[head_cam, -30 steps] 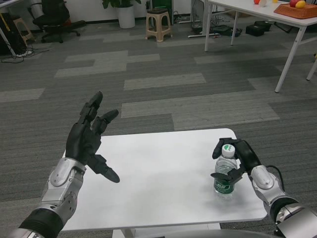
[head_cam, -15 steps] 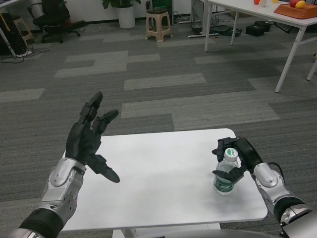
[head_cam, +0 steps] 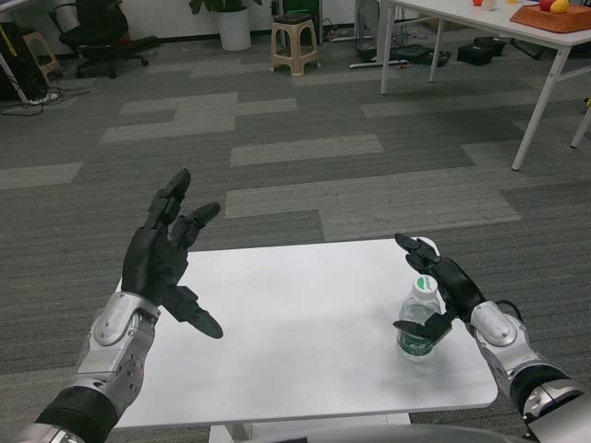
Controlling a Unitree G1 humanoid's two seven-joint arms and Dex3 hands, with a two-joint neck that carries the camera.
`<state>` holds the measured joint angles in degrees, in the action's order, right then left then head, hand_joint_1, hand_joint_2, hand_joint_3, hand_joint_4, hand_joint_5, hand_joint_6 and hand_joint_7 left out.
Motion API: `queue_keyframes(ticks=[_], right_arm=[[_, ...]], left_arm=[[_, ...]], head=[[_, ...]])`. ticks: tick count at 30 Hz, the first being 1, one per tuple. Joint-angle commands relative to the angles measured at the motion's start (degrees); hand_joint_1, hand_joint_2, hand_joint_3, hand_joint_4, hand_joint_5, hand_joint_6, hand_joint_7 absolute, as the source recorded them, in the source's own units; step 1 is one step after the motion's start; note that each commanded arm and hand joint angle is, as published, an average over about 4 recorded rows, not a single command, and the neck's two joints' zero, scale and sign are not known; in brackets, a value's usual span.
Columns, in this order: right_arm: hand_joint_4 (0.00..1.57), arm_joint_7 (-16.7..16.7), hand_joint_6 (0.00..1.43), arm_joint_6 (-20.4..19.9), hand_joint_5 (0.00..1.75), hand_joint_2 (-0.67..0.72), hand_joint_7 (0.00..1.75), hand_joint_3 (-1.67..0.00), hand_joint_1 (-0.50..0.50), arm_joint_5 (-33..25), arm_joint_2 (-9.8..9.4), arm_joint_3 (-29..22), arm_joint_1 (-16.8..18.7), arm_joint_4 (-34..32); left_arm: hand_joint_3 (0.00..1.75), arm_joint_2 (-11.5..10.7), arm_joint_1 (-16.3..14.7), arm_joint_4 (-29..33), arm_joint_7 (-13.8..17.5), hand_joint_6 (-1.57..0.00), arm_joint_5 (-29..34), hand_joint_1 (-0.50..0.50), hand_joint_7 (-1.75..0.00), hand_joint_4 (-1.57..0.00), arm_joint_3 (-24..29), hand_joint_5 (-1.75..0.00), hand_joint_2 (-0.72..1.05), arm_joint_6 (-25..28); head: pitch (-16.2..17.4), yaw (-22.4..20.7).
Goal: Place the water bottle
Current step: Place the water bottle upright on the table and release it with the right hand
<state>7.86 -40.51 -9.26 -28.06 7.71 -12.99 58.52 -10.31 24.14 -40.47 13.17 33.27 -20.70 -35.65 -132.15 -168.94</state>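
Observation:
A clear water bottle [head_cam: 418,318] with a white cap and green label stands upright on the right part of the white table [head_cam: 295,323]. My right hand [head_cam: 444,286] is just right of it with fingers spread apart; the upper fingers reach past the cap and the thumb sits close to the bottle's label. It no longer wraps the bottle. My left hand [head_cam: 166,263] is raised above the table's left side, palm turned inward, fingers apart and holding nothing.
Grey carpet lies beyond the table. A second white table [head_cam: 517,37] with fruit in an orange tray [head_cam: 552,18] stands at the far right. A stool [head_cam: 295,44], a plant pot [head_cam: 235,28] and an office chair [head_cam: 97,37] are in the background.
My right hand has spread its fingers off the bottle, which now stands on the table on its own. The left hand has stayed still.

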Motion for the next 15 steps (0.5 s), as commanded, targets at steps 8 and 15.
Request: queue_keyframes(ticks=[8, 15], right_arm=[[0.00, 5.9, 0.00, 3.0, 0.00, 0.09, 0.00, -0.77, -0.46, -0.7, -1.56, -2.9, 0.6, -4.1], [0.00, 9.6, 0.00, 4.1, 0.00, 0.09, 0.00, -0.46, -0.43, -1.0, -2.75, -6.9, 1.3, -6.5]], left_arm=[[0.09, -0.3, -0.3, -0.1, -0.1, 0.00, 0.7, -0.50, -0.14, 0.00, 0.3, -0.82, -0.46, -0.5], [0.09, -0.3, -0.3, -0.1, -0.2, 0.00, 0.7, -0.50, -0.14, 0.00, 0.3, -0.82, -0.46, -0.4]], head=[[0.2, 0.0], [0.6, 0.0]])
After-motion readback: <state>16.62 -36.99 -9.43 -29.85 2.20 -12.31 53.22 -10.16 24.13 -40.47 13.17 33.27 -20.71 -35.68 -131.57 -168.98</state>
